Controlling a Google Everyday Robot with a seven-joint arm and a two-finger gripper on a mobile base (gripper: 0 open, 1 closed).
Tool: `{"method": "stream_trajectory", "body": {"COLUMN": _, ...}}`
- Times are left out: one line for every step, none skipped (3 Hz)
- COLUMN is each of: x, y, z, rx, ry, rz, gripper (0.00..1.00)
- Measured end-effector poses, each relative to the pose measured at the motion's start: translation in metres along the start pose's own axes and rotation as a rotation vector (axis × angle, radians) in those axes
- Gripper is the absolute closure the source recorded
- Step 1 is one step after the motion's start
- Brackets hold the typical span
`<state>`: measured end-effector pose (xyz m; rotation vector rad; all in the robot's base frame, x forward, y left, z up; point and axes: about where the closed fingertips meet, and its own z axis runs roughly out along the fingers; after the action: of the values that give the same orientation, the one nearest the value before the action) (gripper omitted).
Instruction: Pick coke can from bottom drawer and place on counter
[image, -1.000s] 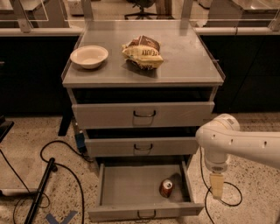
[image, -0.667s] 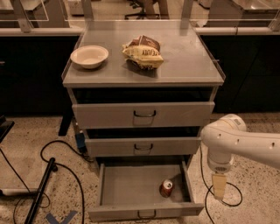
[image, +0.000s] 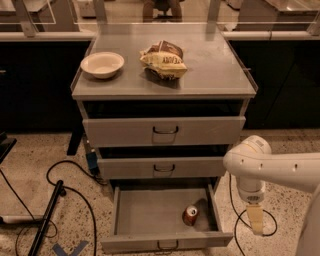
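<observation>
The gripper (image: 255, 222), a pale tapered piece hanging from the smooth white rounded arm at the lower right of the frame, sits just right of the open bottom drawer (image: 135, 243); whether it is open or closed cannot be told. The coke can (image: 190, 215), a small red cylinder with a silver top, stands on the drawer's flat grey metal floor towards its right side, while the matte grey counter (image: 215, 70) above carries a round cream bowl (image: 102, 64) and a crinkled yellow-and-brown snack bag (image: 163, 61). Against the earlier frame, the gripper has drifted slightly right and lower, and the can has not moved.
</observation>
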<state>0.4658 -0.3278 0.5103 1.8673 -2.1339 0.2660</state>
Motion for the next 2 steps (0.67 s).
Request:
{"method": "stream_trajectory", "body": {"x": -0.006, "y": -0.003, "z": -0.005, "rx": 0.06, "ry": 0.005, "rz": -0.025, "gripper": 0.0}}
{"method": "stream_trajectory", "body": {"x": -0.001, "y": -0.016, "z": -0.01, "rx": 0.188, "ry": -0.054, "rz": -0.083, "gripper": 0.0}}
